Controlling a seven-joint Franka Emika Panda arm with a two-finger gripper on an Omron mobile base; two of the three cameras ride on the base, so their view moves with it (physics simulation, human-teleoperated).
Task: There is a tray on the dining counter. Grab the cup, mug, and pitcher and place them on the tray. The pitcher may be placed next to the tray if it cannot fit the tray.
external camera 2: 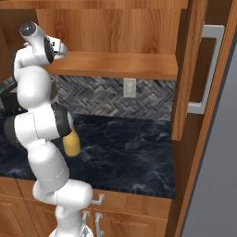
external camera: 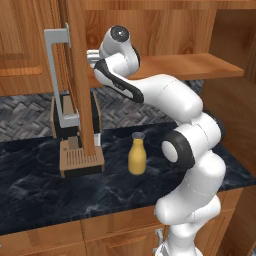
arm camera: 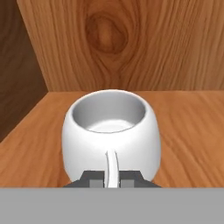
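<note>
The white arm rises from its base in a tall stack of bulky links, bends at a dark-jointed elbow (roughly mid-height), then reaches up and away with the wrist held high. In the hand view the gripper (arm camera: 113,180) points level, its two dark fingertips (arm camera: 92,179) drawn close together, pinching the mug's (arm camera: 111,133) thin white handle.

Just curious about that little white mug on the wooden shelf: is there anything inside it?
The mug looks empty: its pale inner wall and part of the bottom show bare. The near rim hides the front of the bottom. The gripper is shut on its handle.
</note>
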